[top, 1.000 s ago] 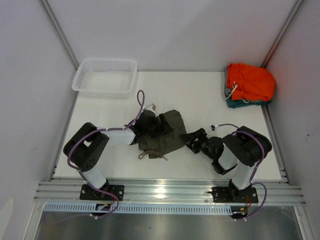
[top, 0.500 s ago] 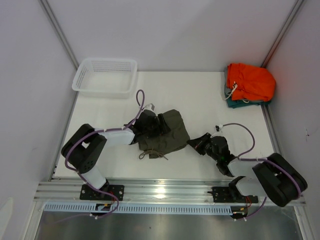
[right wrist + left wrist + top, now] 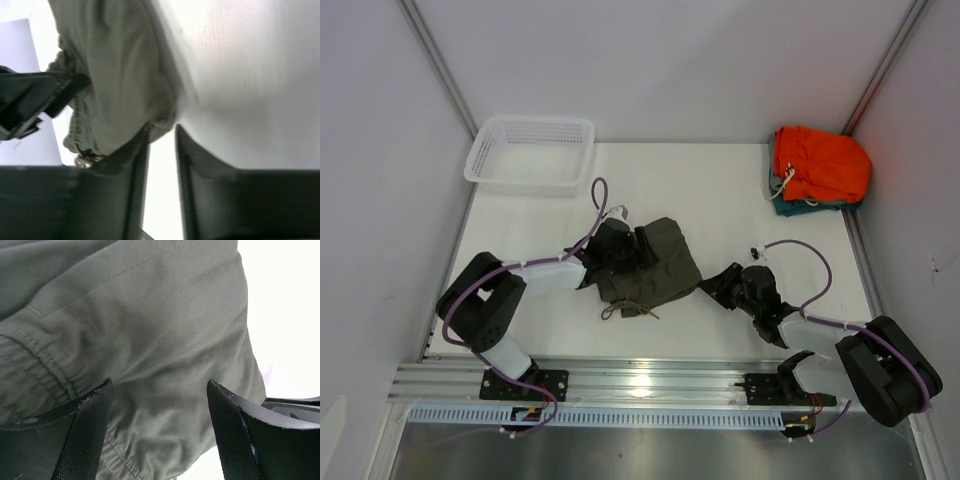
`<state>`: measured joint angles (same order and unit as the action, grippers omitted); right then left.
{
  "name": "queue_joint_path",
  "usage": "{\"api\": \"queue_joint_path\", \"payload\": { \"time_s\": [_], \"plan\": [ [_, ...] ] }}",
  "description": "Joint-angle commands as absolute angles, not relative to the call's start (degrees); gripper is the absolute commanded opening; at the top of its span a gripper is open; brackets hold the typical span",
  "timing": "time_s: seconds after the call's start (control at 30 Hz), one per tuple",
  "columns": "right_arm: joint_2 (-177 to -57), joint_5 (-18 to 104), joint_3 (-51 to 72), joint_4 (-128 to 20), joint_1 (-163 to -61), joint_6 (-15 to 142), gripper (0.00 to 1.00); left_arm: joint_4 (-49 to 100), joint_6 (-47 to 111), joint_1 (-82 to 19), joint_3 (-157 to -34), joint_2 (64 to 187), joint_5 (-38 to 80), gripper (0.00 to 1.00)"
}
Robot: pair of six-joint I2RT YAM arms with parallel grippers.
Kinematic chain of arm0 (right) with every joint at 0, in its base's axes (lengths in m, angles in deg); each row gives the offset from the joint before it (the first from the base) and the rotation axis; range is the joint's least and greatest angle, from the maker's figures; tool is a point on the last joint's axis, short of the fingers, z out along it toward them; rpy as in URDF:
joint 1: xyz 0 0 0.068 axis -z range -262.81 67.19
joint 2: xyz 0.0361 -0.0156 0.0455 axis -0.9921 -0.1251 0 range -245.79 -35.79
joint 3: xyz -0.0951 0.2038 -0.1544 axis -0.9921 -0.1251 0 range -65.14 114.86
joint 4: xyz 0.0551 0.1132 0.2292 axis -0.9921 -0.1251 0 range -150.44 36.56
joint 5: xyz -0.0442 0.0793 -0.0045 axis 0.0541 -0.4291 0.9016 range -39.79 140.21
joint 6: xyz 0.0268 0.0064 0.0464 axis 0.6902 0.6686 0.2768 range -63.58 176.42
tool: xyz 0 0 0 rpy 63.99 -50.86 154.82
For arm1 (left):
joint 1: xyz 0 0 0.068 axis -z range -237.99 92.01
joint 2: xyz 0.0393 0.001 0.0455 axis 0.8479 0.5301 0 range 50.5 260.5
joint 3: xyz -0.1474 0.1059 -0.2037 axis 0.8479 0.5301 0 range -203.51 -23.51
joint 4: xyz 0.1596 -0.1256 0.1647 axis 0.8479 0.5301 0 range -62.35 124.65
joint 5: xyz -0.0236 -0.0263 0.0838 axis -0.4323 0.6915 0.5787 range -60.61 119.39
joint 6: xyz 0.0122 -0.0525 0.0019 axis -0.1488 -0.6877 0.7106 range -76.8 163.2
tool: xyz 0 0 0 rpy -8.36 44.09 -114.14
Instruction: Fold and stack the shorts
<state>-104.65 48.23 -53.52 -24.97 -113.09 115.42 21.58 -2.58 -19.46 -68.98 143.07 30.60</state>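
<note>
The olive-green shorts (image 3: 665, 262) lie bunched and partly folded at the middle of the table, their drawstring (image 3: 625, 310) trailing toward the near edge. My left gripper (image 3: 642, 245) sits on their left half. In the left wrist view it (image 3: 159, 385) stands wide open, and the cloth (image 3: 150, 315) fills the space between its fingers. My right gripper (image 3: 712, 287) lies low at the shorts' right edge. In the right wrist view its jaws (image 3: 162, 129) stand a narrow gap apart with bare table showing between them. The hem (image 3: 115, 75) lies just at their tips.
A white mesh basket (image 3: 530, 150) stands at the back left. Bright orange shorts (image 3: 820, 165) lie on a teal garment (image 3: 790, 207) at the back right corner. Grey walls close in the table's left, right and far sides.
My right arm has dropped low and swung out to the right. Its gripper drew back slightly from the shorts and narrowed from wide open. The left gripper stayed on the cloth.
</note>
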Motion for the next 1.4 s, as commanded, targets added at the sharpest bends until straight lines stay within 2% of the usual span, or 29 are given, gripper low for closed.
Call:
{"api": "queue_joint_path", "payload": {
  "time_s": [0.0,0.03,0.07,0.13,0.3,0.43,0.63,0.77,0.8,0.93,1.37],
  "plan": [
    [-103.03,49.5,-50.91,-29.35,-113.05,113.12,0.32,23.07,0.05,-18.61,-71.23,139.27,32.81,0.78],
    [-102.77,49.94,-50.55,-30.14,-113.22,111.8,0.54,23.25,0.13,-18.53,-71.15,138.92,32.99,0.79],
    [-102.24,50.21,-50.55,-30.76,-113.22,111.53,0.67,23.43,0.31,-18.52,-71.23,138.65,33.08,0.79],
    [-102.15,51.88,-51.42,-29.8,-112.87,109.96,0.85,23.87,0.48,-18.44,-71.23,137.95,32.82,0.79],
    [-103.82,49.24,-52.92,-23.3,-111.55,107.58,0.87,24.75,1.1,-17.82,-71.15,136.81,32.73,0.79],
    [-107.5,48.02,-53.27,-19.0,-111.38,107.75,0.76,25.19,1.19,-17.65,-71.23,136.19,32.82,0.79],
    [-115.42,45.64,-54.5,-9.24,-111.99,110.56,0.71,25.63,1.19,-17.21,-71.06,136.19,32.82,0.79],
    [-116.65,46.69,-55.82,-3.35,-112.96,110.47,0.79,25.63,1.28,-16.86,-70.71,136.1,32.64,0.79],
    [-116.91,46.87,-56.0,-2.82,-113.05,110.04,0.86,25.63,1.19,-16.85,-70.79,136.1,32.55,0.79],
    [-118.49,46.26,-57.14,2.17,-112.87,109.25,0.98,25.89,1.45,-16.33,-70.09,135.84,32.29,0.78],
    [-137.03,42.04,-59.16,26.79,-112.69,108.8,1.0,30.19,0.49,-13.69,-64.2,127.41,33.69,0.79]
  ]
}}
